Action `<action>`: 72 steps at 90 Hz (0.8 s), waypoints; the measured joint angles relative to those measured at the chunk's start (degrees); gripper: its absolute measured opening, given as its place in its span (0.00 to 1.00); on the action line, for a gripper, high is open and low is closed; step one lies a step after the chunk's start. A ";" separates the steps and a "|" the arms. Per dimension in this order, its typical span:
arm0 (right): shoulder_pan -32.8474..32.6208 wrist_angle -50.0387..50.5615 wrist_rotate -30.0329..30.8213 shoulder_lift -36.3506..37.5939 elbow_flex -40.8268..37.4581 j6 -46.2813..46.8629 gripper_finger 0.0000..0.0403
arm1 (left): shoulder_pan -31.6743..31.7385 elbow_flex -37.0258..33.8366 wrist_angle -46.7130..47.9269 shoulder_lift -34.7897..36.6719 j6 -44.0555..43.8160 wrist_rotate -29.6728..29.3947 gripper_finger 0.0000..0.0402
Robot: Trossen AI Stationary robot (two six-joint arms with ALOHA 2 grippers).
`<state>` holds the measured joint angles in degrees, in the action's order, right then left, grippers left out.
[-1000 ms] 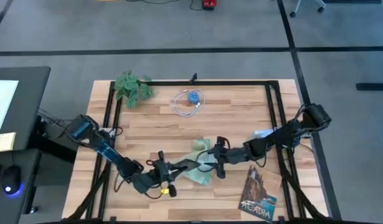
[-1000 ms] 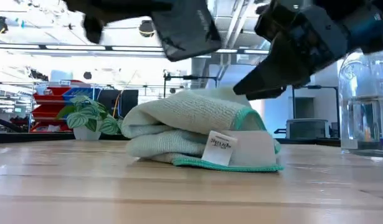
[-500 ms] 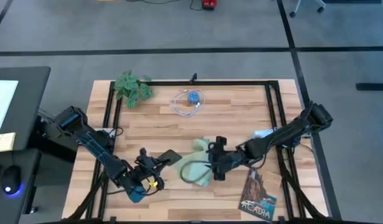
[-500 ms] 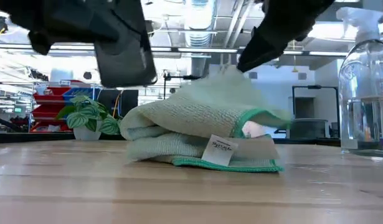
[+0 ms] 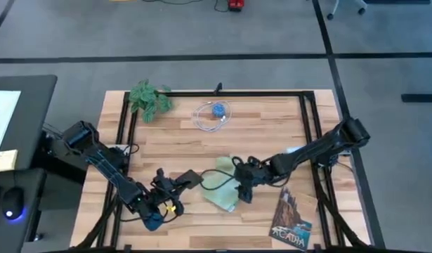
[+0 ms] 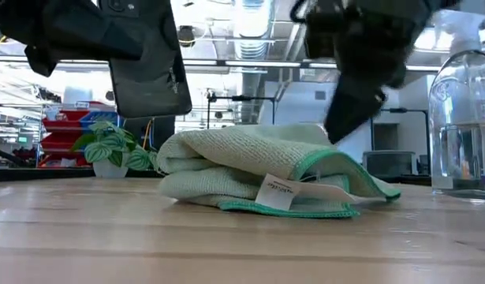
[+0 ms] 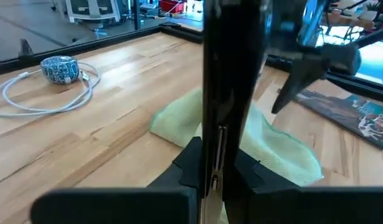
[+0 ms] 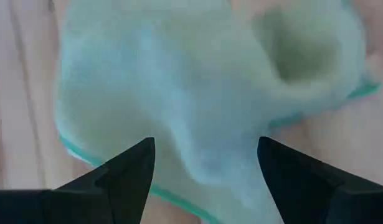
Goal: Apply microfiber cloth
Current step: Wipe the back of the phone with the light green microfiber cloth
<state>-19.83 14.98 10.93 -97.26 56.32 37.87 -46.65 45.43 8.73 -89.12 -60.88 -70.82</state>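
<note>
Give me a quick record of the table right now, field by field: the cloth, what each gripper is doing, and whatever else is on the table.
cloth: microfiber cloth, crumpled in folds on the table, white tag facing the low camera
left gripper: left gripper, shut on the black phone, held on edge above the table beside the cloth
right gripper: right gripper, open, over the cloth, holding nothing
plant: leafy plant, far left corner
cable: coiled white cable, far side
book: book, near right
bottle: clear spray bottle, right of the cloth in the low view

lab/workshop | grey taped floor point(image 5: 201, 35) | red parts bins point(image 6: 65, 118) | exposed ceiling ducts point(image 6: 250, 24)
</note>
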 joint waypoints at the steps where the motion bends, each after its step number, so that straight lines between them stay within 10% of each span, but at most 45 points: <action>1: 0.04 -1.40 0.07 -0.45 -0.20 -0.15 0.67 | 0.00 0.00 -0.03 0.00 0.00 -0.01 0.03; 16: -0.15 -14.69 1.37 -6.39 -1.12 -2.81 0.53 | -0.05 0.00 -0.18 0.00 -0.02 -0.01 0.03; 34: -3.55 -23.85 8.98 -6.04 -1.23 -11.03 0.06 | 0.25 0.00 -2.08 0.00 1.25 0.38 0.03; 53: -9.62 -29.78 25.38 -0.76 2.30 -29.14 0.01 | 2.90 0.00 -9.53 0.00 3.50 2.28 0.03; 72: -9.96 -30.53 26.93 -3.58 10.70 -48.00 0.00 | 7.45 0.00 -20.16 -0.02 12.79 9.43 0.02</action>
<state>-29.79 -15.55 37.85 -100.84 67.02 -10.13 -39.21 45.43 -11.43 -89.14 -48.09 -61.39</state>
